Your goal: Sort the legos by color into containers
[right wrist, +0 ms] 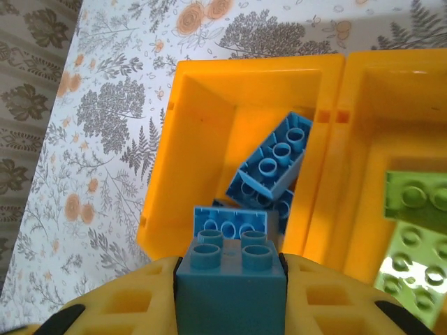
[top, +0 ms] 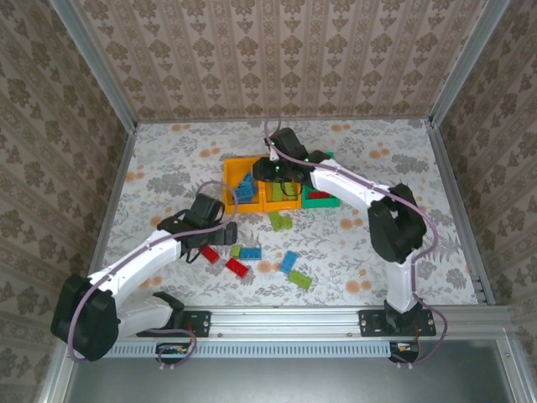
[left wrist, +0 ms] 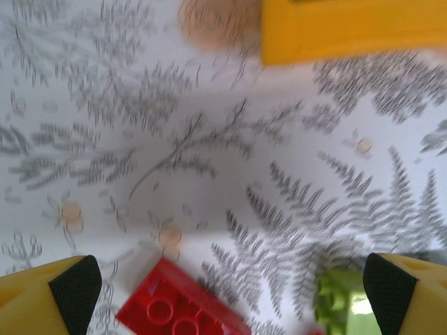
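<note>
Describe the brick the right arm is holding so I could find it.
Three bins sit side by side on the table, with the right arm over them. Its tool grips a blue brick above the left orange bin. Unlike the blue bricks lying in that bin, it hangs clear.

We see three bins in a row toward the far side: a left orange bin (top: 230,178) with blue bricks (right wrist: 274,164) tumbled inside, a middle orange bin (top: 282,204) with lime bricks (right wrist: 415,209), and a green bin (top: 324,201) on the right. One held blue brick (right wrist: 230,279) hangs studs-up over the left orange bin's right side. In front of the bins we find loose red bricks (top: 237,267), loose blue bricks (top: 288,261) and loose lime bricks (top: 300,280) scattered on the table.
</note>
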